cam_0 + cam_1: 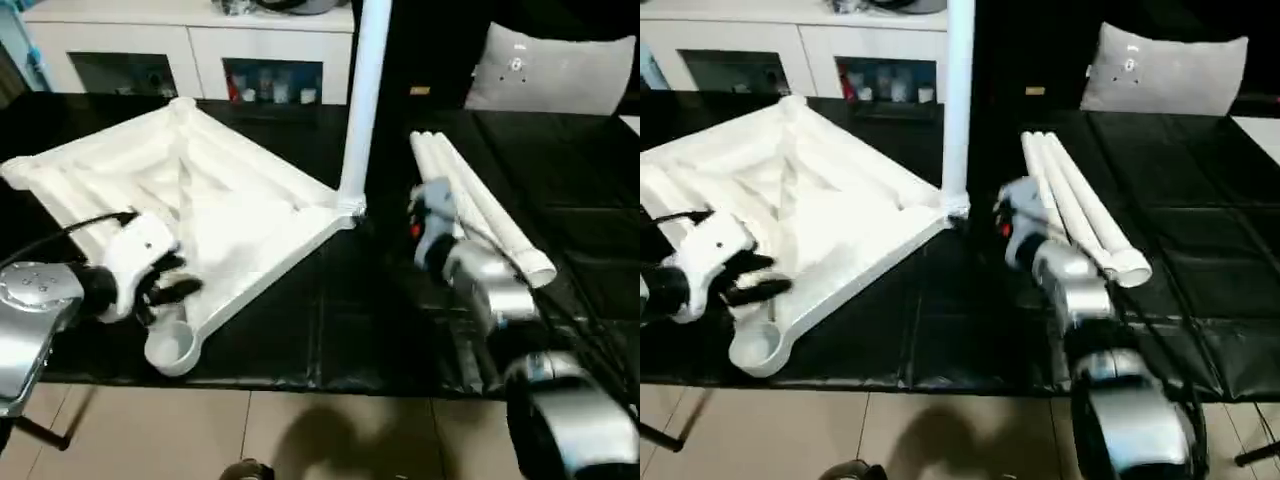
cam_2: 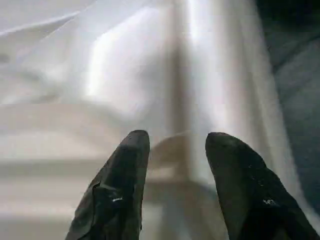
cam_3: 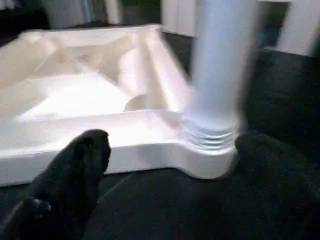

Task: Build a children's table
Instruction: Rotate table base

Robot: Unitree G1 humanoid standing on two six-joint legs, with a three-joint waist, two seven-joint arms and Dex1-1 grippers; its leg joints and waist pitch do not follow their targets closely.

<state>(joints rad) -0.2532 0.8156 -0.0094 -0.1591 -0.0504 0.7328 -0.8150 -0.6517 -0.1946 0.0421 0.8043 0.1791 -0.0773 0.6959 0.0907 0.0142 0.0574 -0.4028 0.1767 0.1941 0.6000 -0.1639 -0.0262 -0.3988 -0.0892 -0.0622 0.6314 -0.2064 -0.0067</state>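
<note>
Children's table top lies ribs-up on the black tabletop, one leg standing upright in its right corner socket. I see my left pincer spread over the rim near the front corner socket, fingers just above the white plastic. My right pincer is spread wide, close to the standing leg's base without gripping it. Three spare legs lie bundled along the right side; a white cabinet stands behind

no readable text or numbers, perhaps a small mark on the grey cushion, illegible
</note>
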